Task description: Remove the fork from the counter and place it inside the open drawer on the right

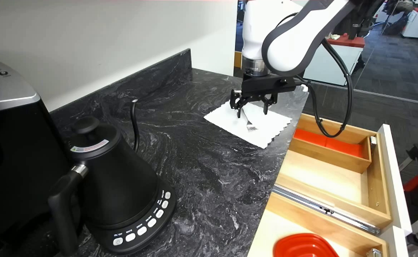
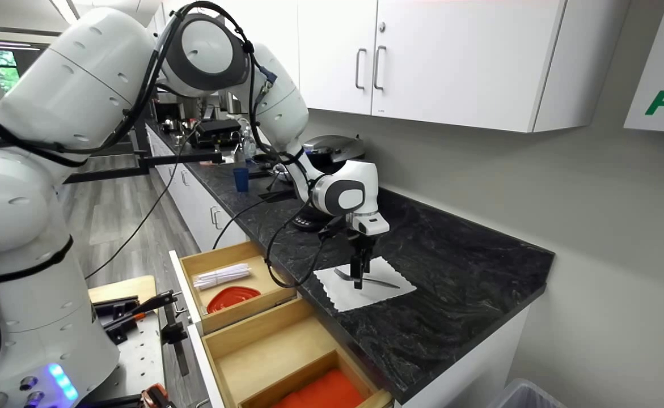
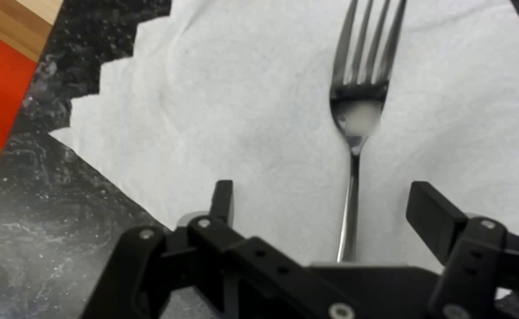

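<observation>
On the dark stone surface [image 1: 212, 175], which has pale swirls all through it, a white paper napkin [image 3: 250, 124] lies spread out. The paper looks soft and a bit wrinkly, and part of its edge goes zigzag. A thin, shiny metal fork [image 3: 355, 153] rests on top. It has four long prongs and a skinny handle.

The jaws are black and blocky, and they are spread wide apart, pointing down at the paper. In the wrist view, the fork's handle runs across the gap between them, nearer to the jaw on the right of that view. Both jaws stand clear of the fork, and its prongs stick out past their tips. I can't quite tell if the tips come down beside the handle or hang just above it.

Past the surface's edge, a boxy drawer [image 1: 326, 175] of pale wood is pulled out. One long part of it has an orange-red lining [image 1: 341, 147]. Next to it, another wood drawer [image 1: 271, 228] holds a shiny red dish [image 1: 303, 246]. Well apart from the napkin, a dull black kettle [image 1: 123, 185] with a thin, bent spout sits on a round base [image 1: 148, 235] with pale buttons.
</observation>
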Available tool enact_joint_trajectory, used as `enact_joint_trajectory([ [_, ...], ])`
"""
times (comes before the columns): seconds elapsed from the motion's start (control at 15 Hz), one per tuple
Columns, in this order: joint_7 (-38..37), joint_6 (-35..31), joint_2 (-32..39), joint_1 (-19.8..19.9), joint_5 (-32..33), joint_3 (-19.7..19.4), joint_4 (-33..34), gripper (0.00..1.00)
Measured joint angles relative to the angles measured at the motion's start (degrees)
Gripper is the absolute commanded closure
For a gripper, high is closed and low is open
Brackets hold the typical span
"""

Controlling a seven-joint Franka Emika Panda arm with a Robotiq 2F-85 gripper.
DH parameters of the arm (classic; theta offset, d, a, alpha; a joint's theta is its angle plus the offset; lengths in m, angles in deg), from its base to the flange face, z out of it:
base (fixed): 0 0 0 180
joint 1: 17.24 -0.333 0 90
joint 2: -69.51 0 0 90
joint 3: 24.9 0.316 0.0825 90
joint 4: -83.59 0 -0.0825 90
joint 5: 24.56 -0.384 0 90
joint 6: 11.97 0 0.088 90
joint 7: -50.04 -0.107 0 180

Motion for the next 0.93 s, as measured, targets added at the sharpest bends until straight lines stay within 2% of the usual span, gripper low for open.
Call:
enact_joint_trajectory([
  [0.13, 0.0, 0.0, 0.1, 0.0, 0.0, 0.2, 0.0, 0.0],
  [0.2, 0.0, 0.0, 0.2, 0.0, 0.0, 0.2, 0.0, 0.25],
  [0.33, 0.0, 0.0, 0.2, 0.0, 0.0, 0.5, 0.0, 0.33],
  [0.93, 0.2, -1.8, 0.2, 0.0, 0.0, 0.9, 0.0, 0.92],
])
